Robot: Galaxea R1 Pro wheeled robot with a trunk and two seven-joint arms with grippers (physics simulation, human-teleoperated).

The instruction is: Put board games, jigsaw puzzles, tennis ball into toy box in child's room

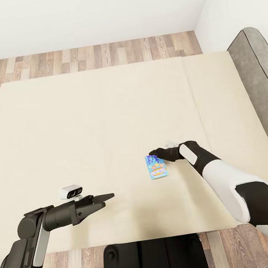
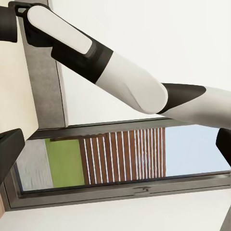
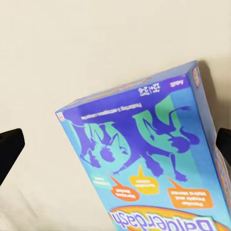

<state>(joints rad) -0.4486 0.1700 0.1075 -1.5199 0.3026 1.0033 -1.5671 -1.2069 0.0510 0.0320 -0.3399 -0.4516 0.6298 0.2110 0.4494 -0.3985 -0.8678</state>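
Wood-plank flooring and plain white walls framed the child's room as I looked down from the head camera over the bed [image 1: 85,128], a broad cream mattress in two side-by-side panels with a seam running between them. One board game [image 1: 157,166], a small blue box, lay flat on the mattress just on the wide panel's side of that seam; I counted no more than that single toy on the bed. My right gripper [image 1: 153,153] sat at the box's far end, and from the head view I could not tell whether it touched the lid. Through the right wrist camera the blue board game [image 3: 144,163] showed purple figures and small orange and yellow callouts, with my two dark fingertips [image 3: 9,149] standing wide apart at either edge of the picture, nothing clamped between them. My left gripper [image 1: 106,197] hung over the near part of the mattress, well apart from the box, its fingers open in the head view, while the left wrist camera showed the tips [image 2: 9,149] spread and empty. That camera also looked past my right arm [image 2: 120,72] to a window [image 2: 120,159]. A grey upholstered headboard [image 1: 261,88] edged the bed beside the narrower panel.
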